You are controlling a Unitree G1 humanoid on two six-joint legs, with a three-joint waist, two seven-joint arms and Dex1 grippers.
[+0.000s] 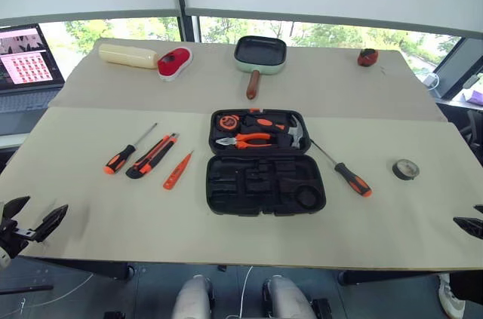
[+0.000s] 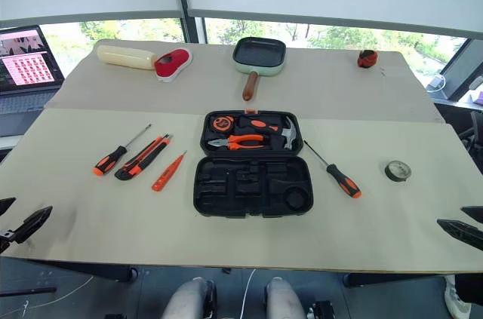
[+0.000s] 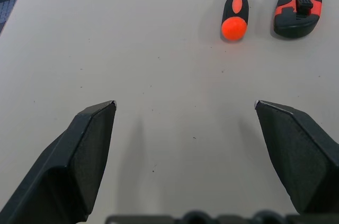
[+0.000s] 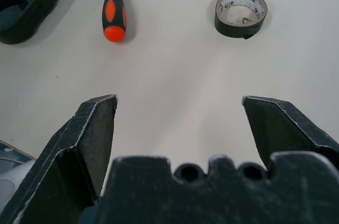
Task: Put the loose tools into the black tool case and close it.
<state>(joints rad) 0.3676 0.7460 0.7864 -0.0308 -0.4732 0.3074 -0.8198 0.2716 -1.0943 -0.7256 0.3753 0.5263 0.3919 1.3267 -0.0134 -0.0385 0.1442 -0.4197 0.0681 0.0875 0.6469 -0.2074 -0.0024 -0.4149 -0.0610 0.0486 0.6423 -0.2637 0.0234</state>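
Both grippers wide open, empty | left gripper (image 1: 34, 223) nearest | screwdriver (image 1: 121, 158) at its 1 o'clock | shaft toward 1 o'clock

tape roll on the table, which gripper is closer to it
Right. The right gripper hovers open at the table's near right edge, just short of the tape roll. The left gripper is at the near left corner, across the table.
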